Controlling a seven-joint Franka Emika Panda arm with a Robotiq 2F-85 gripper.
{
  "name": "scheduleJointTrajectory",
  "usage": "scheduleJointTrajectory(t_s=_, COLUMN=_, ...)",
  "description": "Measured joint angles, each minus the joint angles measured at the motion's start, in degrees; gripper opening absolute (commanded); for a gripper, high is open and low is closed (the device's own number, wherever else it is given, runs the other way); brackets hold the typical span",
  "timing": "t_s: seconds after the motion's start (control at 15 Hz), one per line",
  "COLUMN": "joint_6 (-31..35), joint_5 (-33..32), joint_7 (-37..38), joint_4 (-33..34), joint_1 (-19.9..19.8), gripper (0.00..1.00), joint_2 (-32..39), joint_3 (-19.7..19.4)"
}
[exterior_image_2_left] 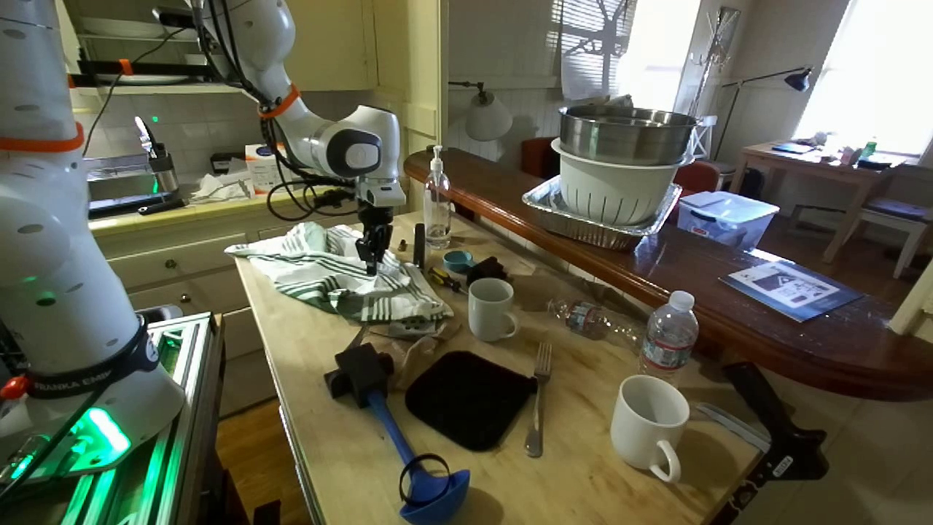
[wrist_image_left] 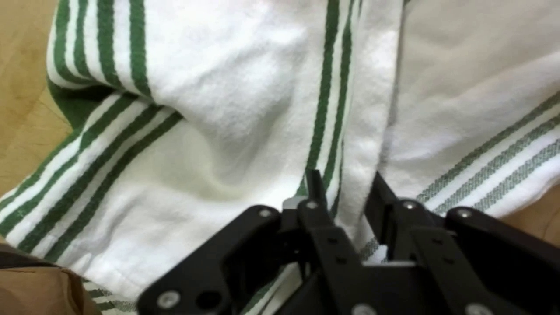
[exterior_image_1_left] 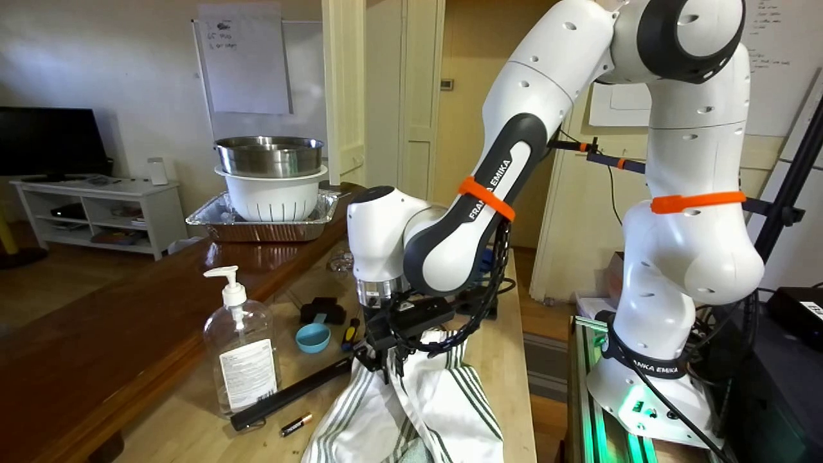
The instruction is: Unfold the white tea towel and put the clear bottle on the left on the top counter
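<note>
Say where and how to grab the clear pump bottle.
Take its white collar, probably from straight above, straddling the pump head: the bottle stands upright, the collar is far narrower than the body, and the raised top counter runs along one side.

Bent arm [exterior_image_1_left: 537,90], end effector [wrist_image_left: 346,175] downward, fingers [wrist_image_left: 316,190] apart

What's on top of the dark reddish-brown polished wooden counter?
A silver foil tray holding a white plastic colander with a steel bowl atop, plus a flat blue printed item. The counter beneath is partly hidden.
</note>
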Motion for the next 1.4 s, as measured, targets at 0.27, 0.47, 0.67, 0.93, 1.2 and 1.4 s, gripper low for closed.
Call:
scheduleJointTrajectory(t_s=0.27, joint_6=0.0, joint_5=0.2, joint_7=0.5, joint_4=-0.2, joint_1=0.4, gripper=0.01, joint_2=-0.4, joint_3=-0.3)
scheduleJointTrajectory(t_s=0.47, joint_6=-0.1, joint_5=0.4, joint_7=1.8, joint_4=-2.2, joint_1=0.9, gripper=0.01, joint_2=-3.0, joint_3=-0.2)
scheduleJointTrajectory(t_s=0.67, joint_6=-2.7, joint_5=1.2, joint_7=4.2, joint_4=-6.8, joint_1=1.3, gripper=0.01, joint_2=-9.2, joint_3=0.4)
scheduleJointTrajectory(t_s=0.93, joint_6=-11.3, joint_5=2.8, joint_7=9.1, joint_4=-14.3, joint_1=1.3, gripper=0.01, joint_2=-21.3, joint_3=1.4)
scheduleJointTrajectory(t_s=1.2, joint_6=-21.8, joint_5=7.0, joint_7=11.6, joint_4=-18.9, joint_1=1.2, gripper=0.01, joint_2=-33.9, joint_3=1.9)
scheduleJointTrajectory(t_s=1.4, joint_6=-32.0, joint_5=8.7, joint_7=13.5, joint_4=-19.3, joint_1=0.8, gripper=0.29, joint_2=-41.6, joint_3=2.1)
